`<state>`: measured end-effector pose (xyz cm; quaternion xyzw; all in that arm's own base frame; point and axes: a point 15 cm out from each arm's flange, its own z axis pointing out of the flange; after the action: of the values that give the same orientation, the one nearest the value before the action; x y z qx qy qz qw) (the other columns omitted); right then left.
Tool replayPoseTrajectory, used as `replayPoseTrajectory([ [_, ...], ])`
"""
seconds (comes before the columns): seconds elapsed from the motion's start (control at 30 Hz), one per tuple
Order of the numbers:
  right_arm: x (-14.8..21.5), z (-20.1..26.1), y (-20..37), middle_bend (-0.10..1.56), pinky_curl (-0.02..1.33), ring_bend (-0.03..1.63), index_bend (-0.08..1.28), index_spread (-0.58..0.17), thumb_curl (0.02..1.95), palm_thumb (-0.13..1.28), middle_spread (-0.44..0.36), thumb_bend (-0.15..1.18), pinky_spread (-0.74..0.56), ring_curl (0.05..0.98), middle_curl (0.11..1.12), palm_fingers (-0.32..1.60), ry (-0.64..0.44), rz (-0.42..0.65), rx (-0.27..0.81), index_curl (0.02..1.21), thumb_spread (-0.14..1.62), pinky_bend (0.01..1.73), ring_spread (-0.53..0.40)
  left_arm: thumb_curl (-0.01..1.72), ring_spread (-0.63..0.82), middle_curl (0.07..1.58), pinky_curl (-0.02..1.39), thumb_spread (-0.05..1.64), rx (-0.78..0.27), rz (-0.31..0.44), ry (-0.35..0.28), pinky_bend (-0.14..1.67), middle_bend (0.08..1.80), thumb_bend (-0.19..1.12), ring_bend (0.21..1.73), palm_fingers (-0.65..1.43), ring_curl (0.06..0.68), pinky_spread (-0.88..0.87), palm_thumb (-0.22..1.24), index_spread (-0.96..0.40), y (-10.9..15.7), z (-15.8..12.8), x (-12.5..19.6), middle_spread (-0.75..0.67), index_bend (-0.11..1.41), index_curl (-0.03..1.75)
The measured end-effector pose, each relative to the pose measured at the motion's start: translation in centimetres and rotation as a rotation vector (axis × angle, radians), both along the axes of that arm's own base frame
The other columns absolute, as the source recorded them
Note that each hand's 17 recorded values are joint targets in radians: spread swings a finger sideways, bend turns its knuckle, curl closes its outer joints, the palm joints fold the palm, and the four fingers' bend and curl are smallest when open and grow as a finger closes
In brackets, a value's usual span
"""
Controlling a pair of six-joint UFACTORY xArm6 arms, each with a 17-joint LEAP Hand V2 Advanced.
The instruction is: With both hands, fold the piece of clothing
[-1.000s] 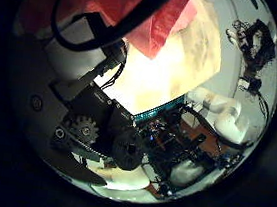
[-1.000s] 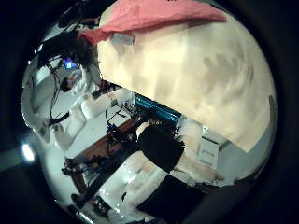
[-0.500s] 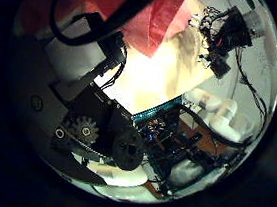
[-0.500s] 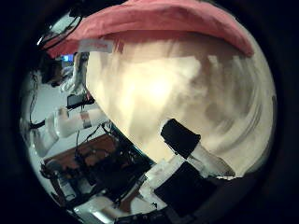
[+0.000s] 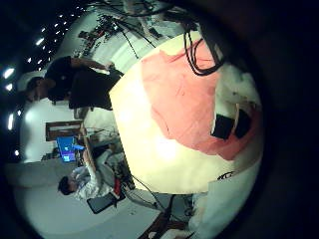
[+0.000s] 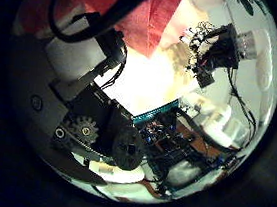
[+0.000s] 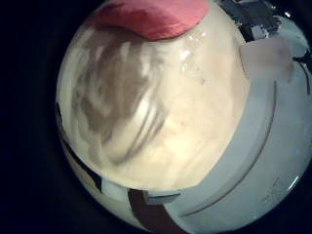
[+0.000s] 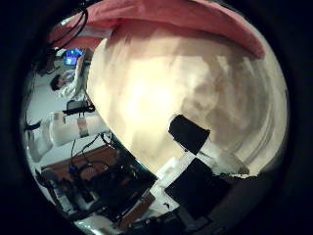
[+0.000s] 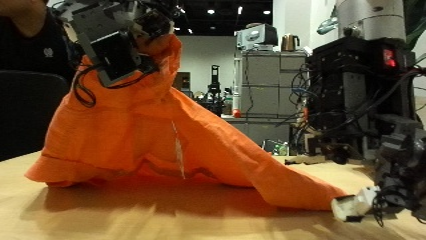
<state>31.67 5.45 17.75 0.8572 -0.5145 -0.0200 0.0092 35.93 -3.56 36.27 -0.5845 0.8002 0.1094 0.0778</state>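
In the outside view an orange garment (image 9: 160, 140) hangs from my left hand (image 9: 120, 35), which is raised high and shut on its top. The rest drapes down onto the wooden table (image 9: 133, 215). A long corner trails along the table to my right hand (image 9: 386, 190), which is low at the table, fingers pointing down and open beside that corner. The left thumb side palm view shows cloth (image 6: 139, 13) by the palm.
Dark wrist hardware sits above my right hand. A grey cabinet (image 9: 273, 85) stands farther back.
The right palm has come closer to the table and to the garment's edge. In the left thumb side palm view the other hand now looks nearer. The left hand still holds the cloth.
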Motion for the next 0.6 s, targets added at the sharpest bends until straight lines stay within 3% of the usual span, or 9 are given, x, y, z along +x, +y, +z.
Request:
replayPoseTrajectory([
  [0.17, -0.1, 2.4, 0.0, 0.34, 0.27, 0.45, 0.19, -0.269, 0.28, 0.59, -0.062, -0.02, -0.13, 0.309, 0.39, 0.65, -0.07, 0.002, 0.011, 0.36, 1.08, 0.22, -0.057, 0.73, -0.43, 1.33, 0.56, 0.98, 0.001, 0.009, 0.001, 1.41, 0.69, -0.01, 1.42, 1.0, 0.548, -0.56, 0.89, -0.7, -0.1, 0.4, 1.0, -0.68, 0.18, 1.35],
  [0.27, -0.6, 3.5, -0.1, 0.36, 0.28, 0.5, 0.19, -0.291, 0.28, 0.59, -0.08, -0.02, -0.19, 0.335, 0.41, 0.69, -0.106, 0.006, 0.015, 0.37, 1.07, 0.24, -0.116, 0.73, -0.44, 1.34, 0.56, 0.98, -0.002, 0.013, -0.007, 1.41, 0.68, -0.01, 1.42, 1.0, 0.548, -0.57, 0.89, -0.69, -0.1, 0.9, 1.6, -0.68, 0.18, 1.37],
  [0.4, -2.2, 2.1, 0.2, 0.38, 0.28, 0.58, 0.19, -0.311, 0.28, 0.6, -0.086, -0.02, -0.17, 0.365, 0.43, 0.72, -0.079, 0.017, 0.015, 0.39, 1.07, 0.24, -0.171, 0.73, -0.44, 1.34, 0.56, 0.98, -0.002, 0.013, -0.015, 1.41, 0.67, -0.01, 1.42, 1.0, 0.548, -0.57, 0.89, -0.68, -0.2, 1.4, 2.4, -0.69, 0.17, 1.38],
  [0.5, -2.3, 1.7, 0.5, 0.38, 0.31, 0.61, 0.16, -0.312, 0.29, 0.61, -0.123, -0.02, -0.21, 0.374, 0.44, 0.8, -0.067, 0.023, 0.016, 0.37, 1.07, 0.39, -0.215, 0.73, -0.44, 1.35, 0.56, 0.98, -0.002, 0.017, -0.009, 1.41, 0.67, -0.01, 1.42, 1.0, 0.549, -0.57, 0.89, -0.67, -0.3, 1.5, 2.7, -0.69, 0.17, 1.39],
  [0.6, -2.4, 1.3, 0.9, 0.38, 0.34, 0.63, 0.18, -0.309, 0.29, 0.61, -0.153, -0.02, -0.25, 0.389, 0.45, 0.75, -0.054, 0.033, 0.016, 0.38, 1.07, 0.45, -0.237, 0.73, -0.44, 1.35, 0.56, 0.98, 0.0, 0.018, -0.002, 1.41, 0.67, -0.01, 1.41, 1.0, 0.549, -0.57, 0.89, -0.67, -0.3, 1.5, 2.8, -0.69, 0.17, 1.4],
])
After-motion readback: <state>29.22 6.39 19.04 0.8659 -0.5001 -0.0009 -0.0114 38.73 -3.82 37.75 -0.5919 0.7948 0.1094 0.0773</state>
